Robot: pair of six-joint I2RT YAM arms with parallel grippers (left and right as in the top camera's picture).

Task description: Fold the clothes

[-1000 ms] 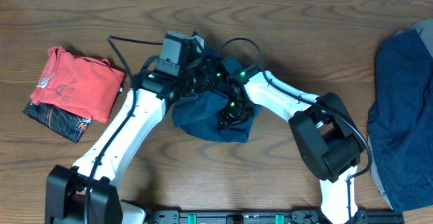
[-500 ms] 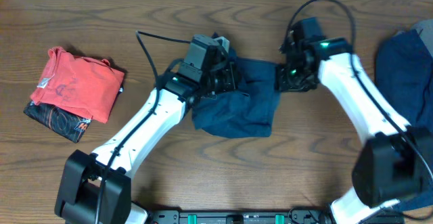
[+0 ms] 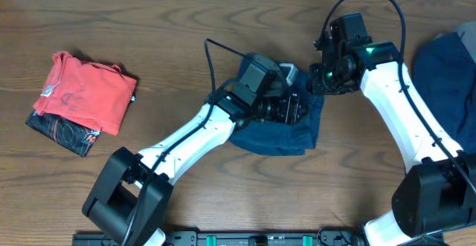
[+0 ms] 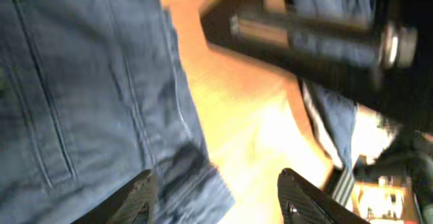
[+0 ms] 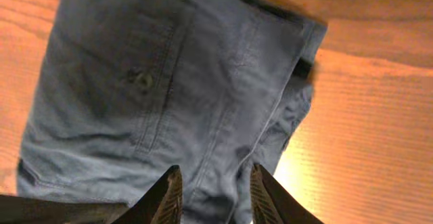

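Observation:
The clothes in hand are dark navy shorts [image 3: 279,134], lying rumpled at the table's centre. My left gripper [image 3: 294,108] hovers over their right side. In the left wrist view it [image 4: 220,197] stands open, a corner of the shorts [image 4: 81,82] lying by its left finger with bare table in the gap. My right gripper [image 3: 325,82] is at the shorts' upper right corner. Its wrist view shows it [image 5: 216,193] part open above the shorts [image 5: 169,82], holding nothing, just below the buttoned pocket [image 5: 142,82].
A folded red shirt [image 3: 85,94] rests on a dark patterned garment [image 3: 63,131] at the left. More blue clothes [image 3: 446,127] lie heaped at the right edge. The left arm's black cable [image 3: 216,60] loops over the table behind the shorts.
The left gripper pulled the shorts to the right, while the right gripper rose away. The left jaws have just opened, letting go of the cloth.

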